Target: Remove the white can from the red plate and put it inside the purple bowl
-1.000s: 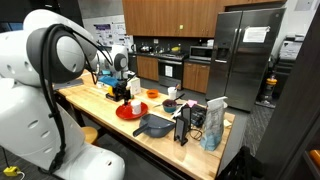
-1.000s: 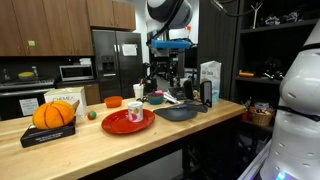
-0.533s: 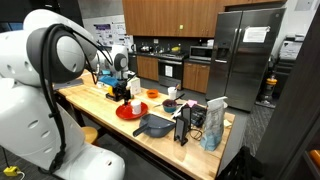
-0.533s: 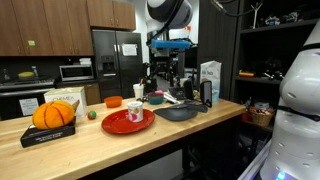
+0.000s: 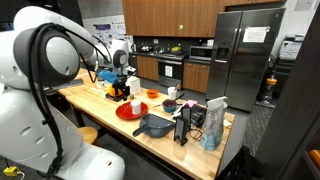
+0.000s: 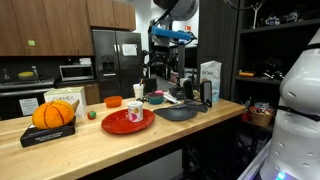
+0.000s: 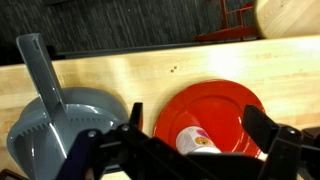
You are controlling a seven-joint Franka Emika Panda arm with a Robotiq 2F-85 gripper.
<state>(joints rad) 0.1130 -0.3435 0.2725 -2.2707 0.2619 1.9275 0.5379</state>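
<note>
The white can stands on the red plate, on the side toward the grey pan. The end effector hangs above the can, well clear of it, with its fingers spread apart. In an exterior view the purple bowl sits on the counter behind the pan, apart from the plate.

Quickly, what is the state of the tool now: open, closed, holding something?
The tool: open, holding nothing; the white can sits on the red plate.
</note>
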